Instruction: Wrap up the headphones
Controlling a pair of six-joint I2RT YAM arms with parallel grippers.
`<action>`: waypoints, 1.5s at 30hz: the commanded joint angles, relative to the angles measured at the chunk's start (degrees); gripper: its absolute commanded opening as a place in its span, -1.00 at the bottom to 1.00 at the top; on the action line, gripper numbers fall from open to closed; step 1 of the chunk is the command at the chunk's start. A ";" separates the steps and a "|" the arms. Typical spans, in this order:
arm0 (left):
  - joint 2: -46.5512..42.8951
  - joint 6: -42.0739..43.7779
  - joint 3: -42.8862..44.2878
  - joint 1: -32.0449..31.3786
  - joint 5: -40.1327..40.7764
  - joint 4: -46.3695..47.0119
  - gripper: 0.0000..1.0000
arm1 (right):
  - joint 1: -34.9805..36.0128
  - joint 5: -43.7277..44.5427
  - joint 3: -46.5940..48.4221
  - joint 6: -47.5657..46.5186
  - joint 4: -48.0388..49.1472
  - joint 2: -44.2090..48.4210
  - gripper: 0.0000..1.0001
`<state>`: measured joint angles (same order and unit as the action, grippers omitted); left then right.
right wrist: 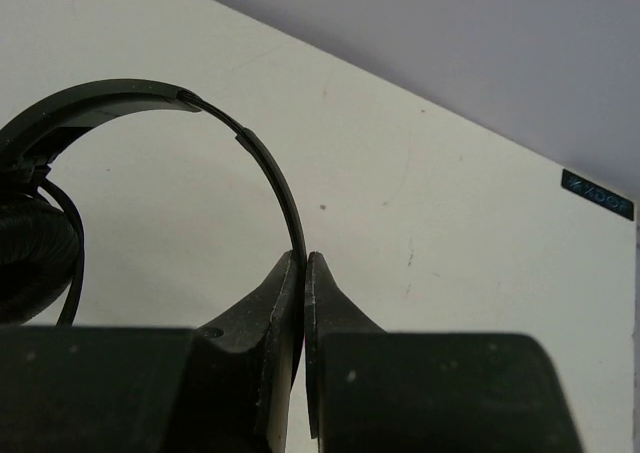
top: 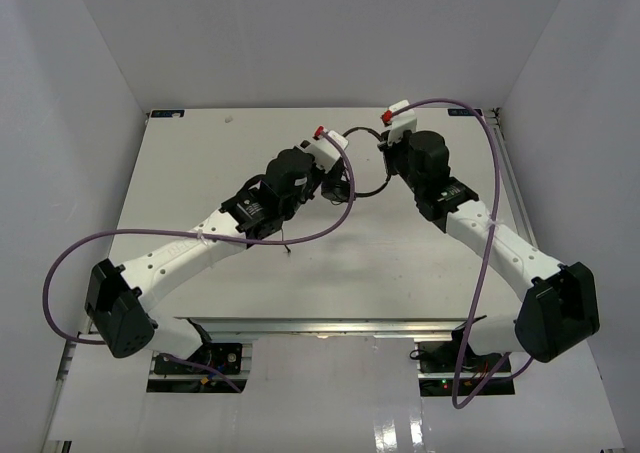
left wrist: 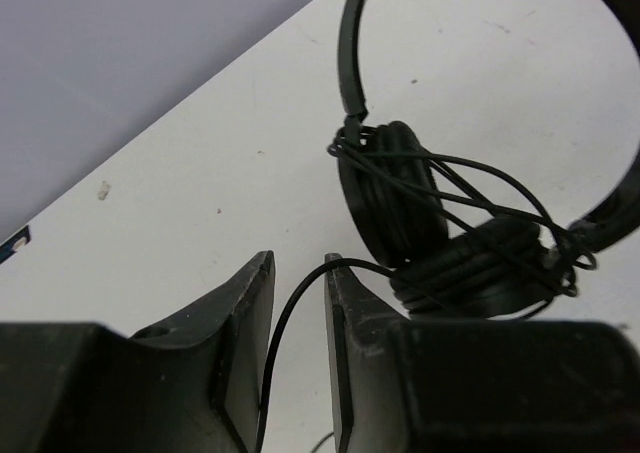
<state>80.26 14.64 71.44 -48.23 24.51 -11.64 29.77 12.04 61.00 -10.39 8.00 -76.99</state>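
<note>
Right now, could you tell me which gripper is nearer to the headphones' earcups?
Left. The left gripper sits just short of the earcups, cord between its fingers; the right gripper pinches the headband farther off.

Headphones (left wrist: 392, 195): glossy black plastic band, matt padded earcups; table (left wrist: 200, 208) matt white, smooth.

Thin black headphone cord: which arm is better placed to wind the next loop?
Left. The thin black cord runs between the left gripper's parted fingers, near the round padded earcups. The right gripper is shut on the curved black headband.
</note>
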 commanded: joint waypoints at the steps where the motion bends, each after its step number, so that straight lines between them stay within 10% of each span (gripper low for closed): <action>1: -3.79 1.88 -3.34 -0.11 5.86 9.57 -0.19 | -0.05 -5.73 3.85 8.07 -2.88 0.08 -0.85; 32: -9.58 -7.53 -12.16 7.86 -4.76 16.33 0.17 | -3.86 -32.19 0.72 22.25 -7.91 8.80 -0.85; 39: -17.16 -19.97 -22.38 17.00 -23.85 21.95 0.71 | -5.08 -34.68 3.29 22.31 -11.00 9.23 -0.85; 45: -17.49 -23.53 -29.74 22.20 -43.13 26.73 0.78 | -5.33 -36.33 6.36 23.44 -13.26 9.06 -0.85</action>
<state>63.24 -3.80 46.30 -28.93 -0.19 9.90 24.79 -21.30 62.06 10.38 -5.75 -69.32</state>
